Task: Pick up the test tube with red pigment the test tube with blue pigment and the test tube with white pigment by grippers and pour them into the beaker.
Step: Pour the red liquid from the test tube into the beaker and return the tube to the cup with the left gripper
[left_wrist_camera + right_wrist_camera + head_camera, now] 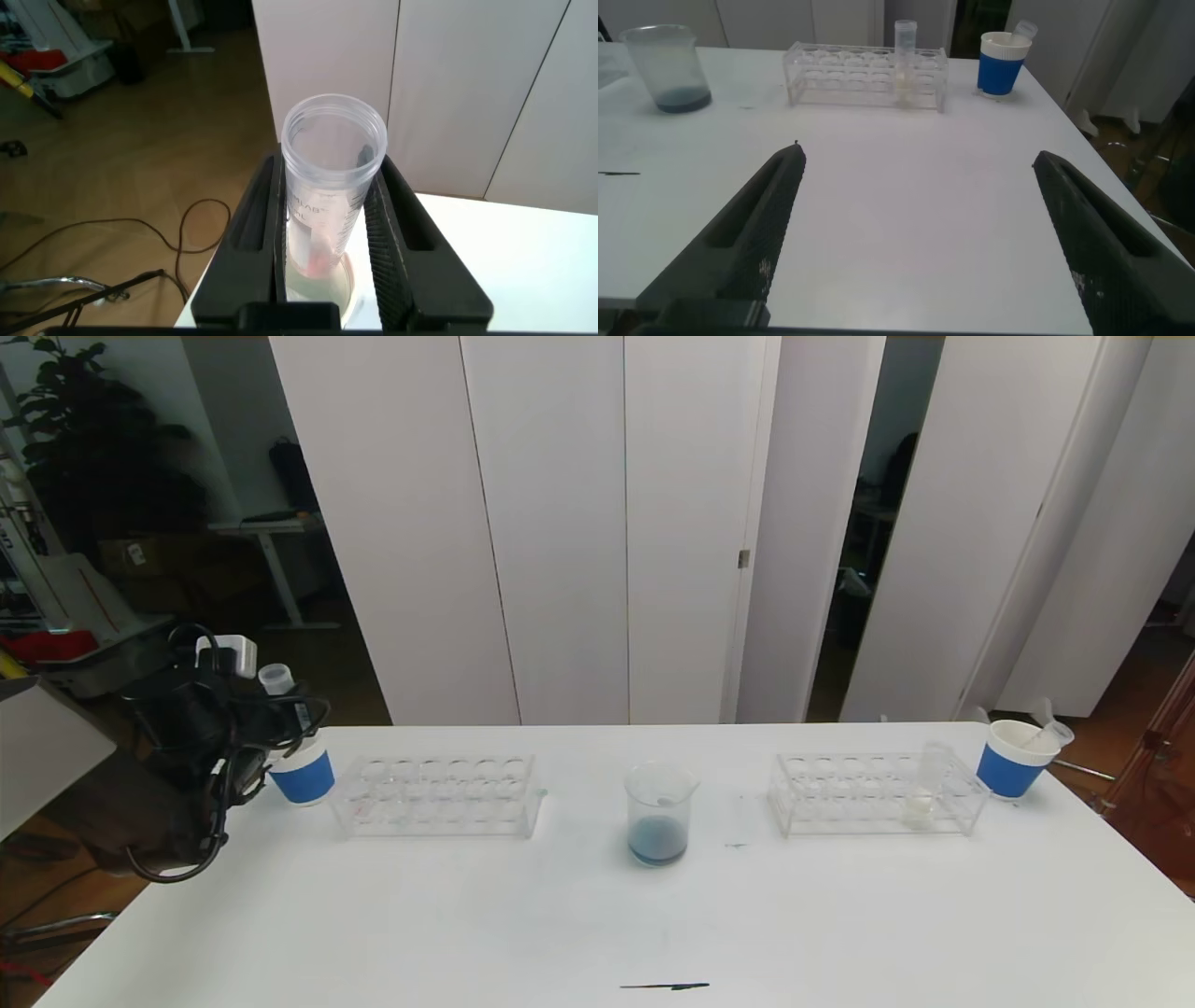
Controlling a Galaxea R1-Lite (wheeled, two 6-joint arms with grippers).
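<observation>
Left gripper around tube

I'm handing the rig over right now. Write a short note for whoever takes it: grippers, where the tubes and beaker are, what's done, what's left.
Left gripper: shut on a near-empty tube with red traces, held above the left paper cup at the table's left end.
Right gripper: open, empty, low over the table's right side.
Beaker: mid-table, holding bluish liquid.
Left rack: looks empty.
Right rack: the test tube with white pigment stands in it, unpoured.
Right paper cup: holds a used tube.
Done, apparently: red and blue poured.
Left: drop the spent tube into the cup, then pour the white.
</observation>
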